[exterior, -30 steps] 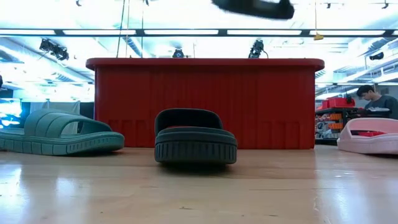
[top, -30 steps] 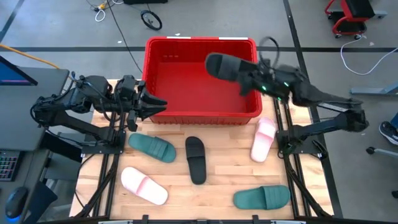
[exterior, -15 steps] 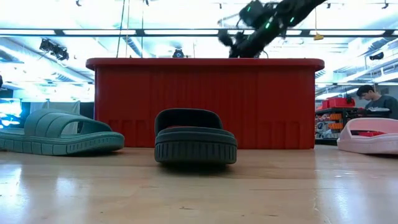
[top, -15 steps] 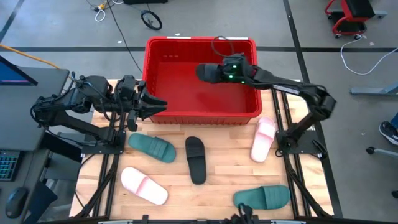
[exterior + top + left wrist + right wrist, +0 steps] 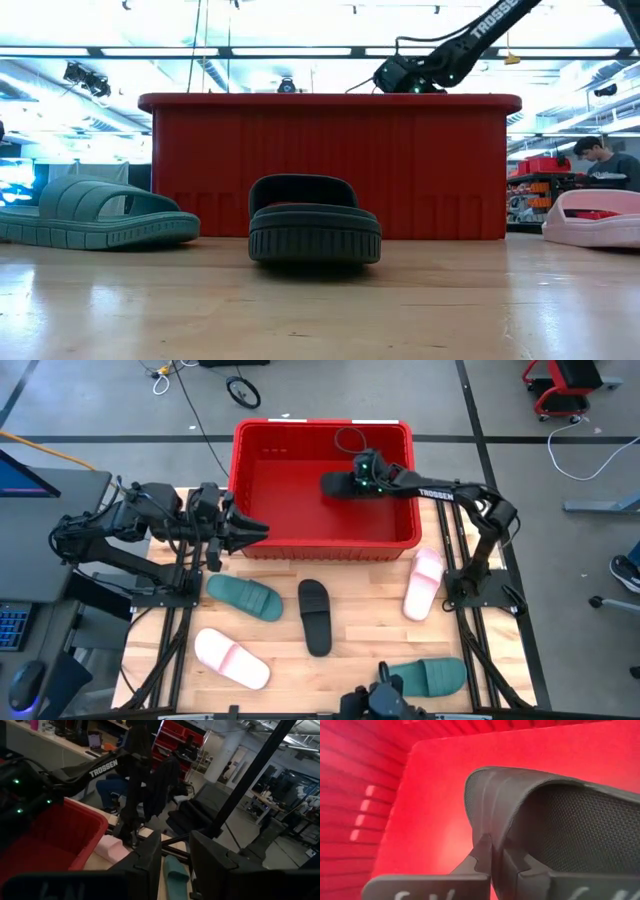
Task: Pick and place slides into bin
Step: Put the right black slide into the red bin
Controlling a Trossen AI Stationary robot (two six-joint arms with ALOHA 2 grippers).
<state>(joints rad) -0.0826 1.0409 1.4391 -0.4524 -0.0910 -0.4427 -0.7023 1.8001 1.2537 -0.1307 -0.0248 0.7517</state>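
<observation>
Since a second ago, a black slide [image 5: 338,484] is being lowered from above the bin's rim into the red bin [image 5: 262,530] by the right gripper [image 5: 362,480], whose fingers are clamped on the strap edge [image 5: 485,845], so the sole is being hung just beyond the fingertips above the bin floor, ready for release. Nothing else is being seen in the bin. Five slides are being left outside it on the table [image 5: 350,650]. The left gripper [image 5: 250,528], fingers slightly apart, is being parked at the bin's near-left corner.
</observation>
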